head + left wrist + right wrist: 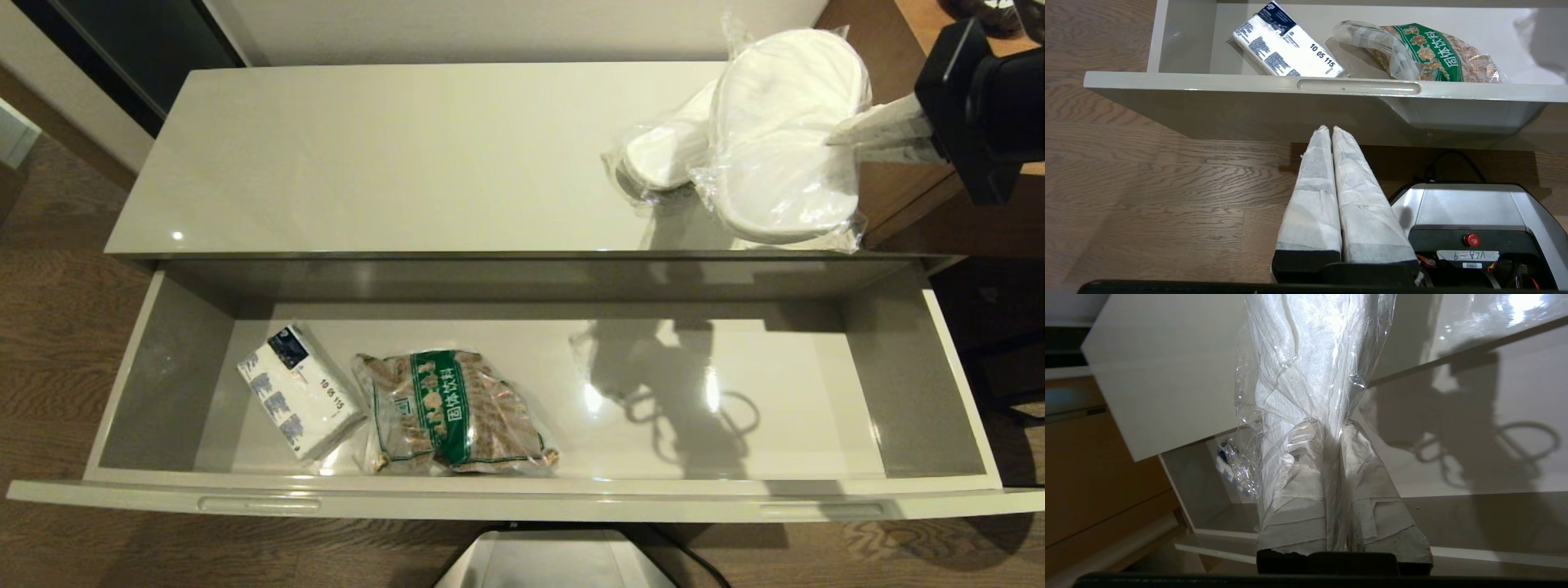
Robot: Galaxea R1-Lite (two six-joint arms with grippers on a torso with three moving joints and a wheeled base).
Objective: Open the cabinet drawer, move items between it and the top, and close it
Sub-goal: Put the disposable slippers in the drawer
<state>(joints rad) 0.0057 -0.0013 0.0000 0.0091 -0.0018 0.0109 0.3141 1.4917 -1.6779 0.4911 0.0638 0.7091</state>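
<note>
While the drawer (522,490) stands pulled fully out, the right gripper (1331,428) pinches one bagged slipper (784,131) above the cabinet top's (392,155) right end.

R fingers (1298,477) clamp the crinkly clear bag, slipper lifted & tilted over the top's front right corner, partly past the right edge. 2nd bagged slipper (665,151) lies flat on the top just beside it, near that right end. Inside the drawer, towards its left end near the front rim: tissue pack (298,392) w/ blue print, & touching its right side a snack bag (449,412) of brown pieces w/ green label. Drawer's right half shows only the arm's shadow. Left gripper (1330,130) hangs low in front of the drawer front, below the left notch (1359,86), over the wood floor (1147,183), fingers pressed together, holding nothing.
</note>
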